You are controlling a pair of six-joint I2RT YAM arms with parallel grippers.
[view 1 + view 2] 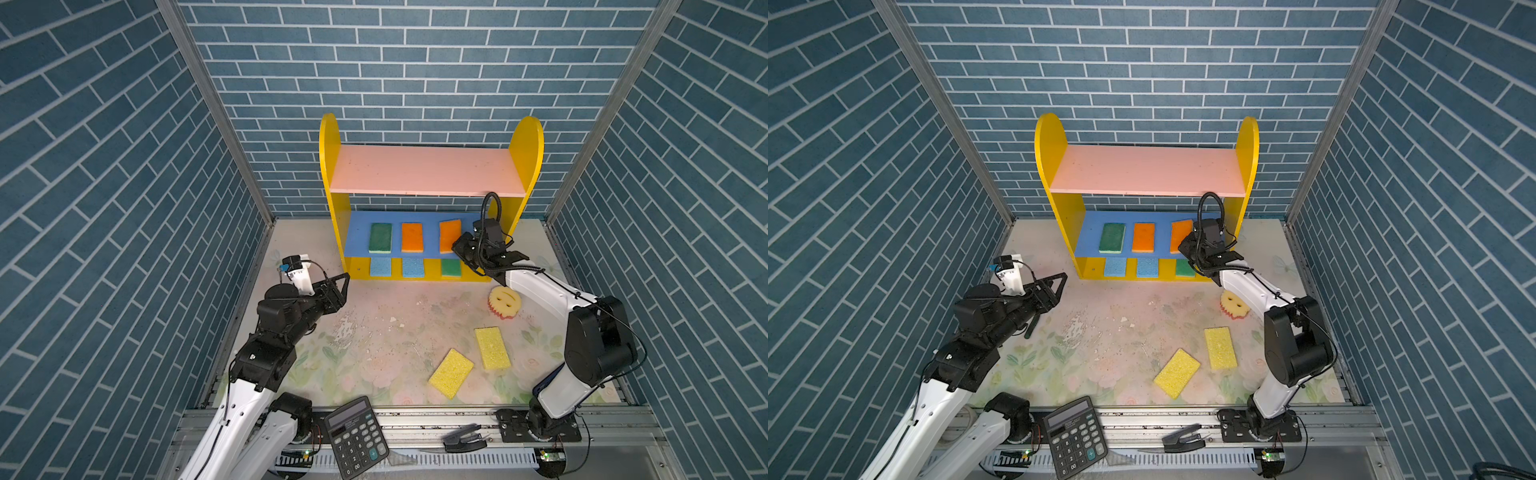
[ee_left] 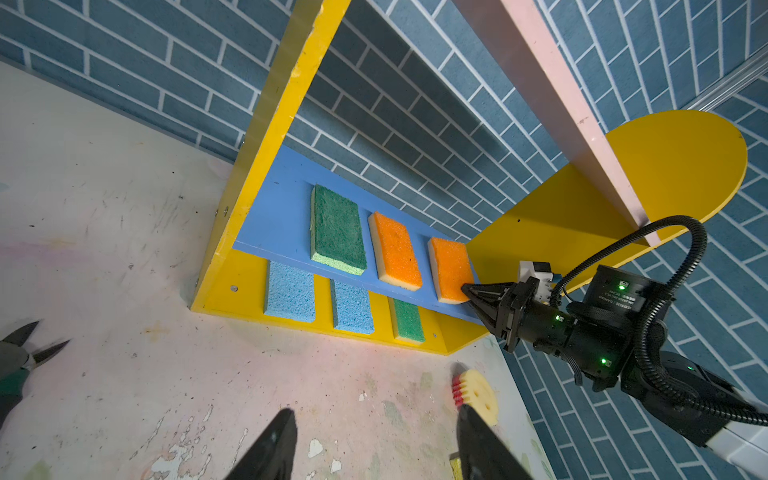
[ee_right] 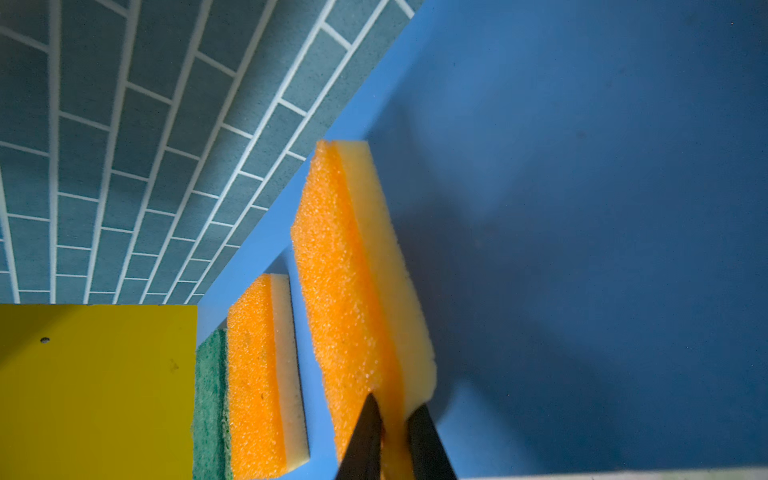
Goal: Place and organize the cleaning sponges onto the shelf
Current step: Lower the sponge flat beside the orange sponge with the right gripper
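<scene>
**Orange sponge at the end of the blue board, right hand on its near edge**

The shelf [image 1: 527, 166] is flat painted board: round-topped yellow side panels, a pink top, a blue middle board [image 1: 357, 232] and a yellow base. Three two-layer rectangles lie in a row on the blue board: a fibrous dark green sponge [image 1: 380, 238], a middle orange sponge [image 1: 412, 237] and an end orange sponge [image 1: 450, 235], which sits slightly skewed. On the base lie a left blue sponge [image 1: 381, 267], a second blue sponge [image 1: 413, 267] and a lower green sponge [image 1: 451, 267].

Only the right wrist view shows the grain: open-celled orange foam over a smooth pale layer. There the right hand [image 3: 395, 419] has its black pointed tips nearly together, pinching the end orange sponge's near edge.

The left wrist view shows the left hand [image 2: 374, 449] spread wide and holding nothing, above the worn floral bench [image 1: 374, 324]. It also shows the ribbed pink edge of the round smiley sponge [image 2: 478, 395].

Both top views take in a nearer yellow sponge [image 1: 451, 372], a farther yellow sponge [image 1: 492, 347] and a black calculator [image 1: 356, 436].
</scene>
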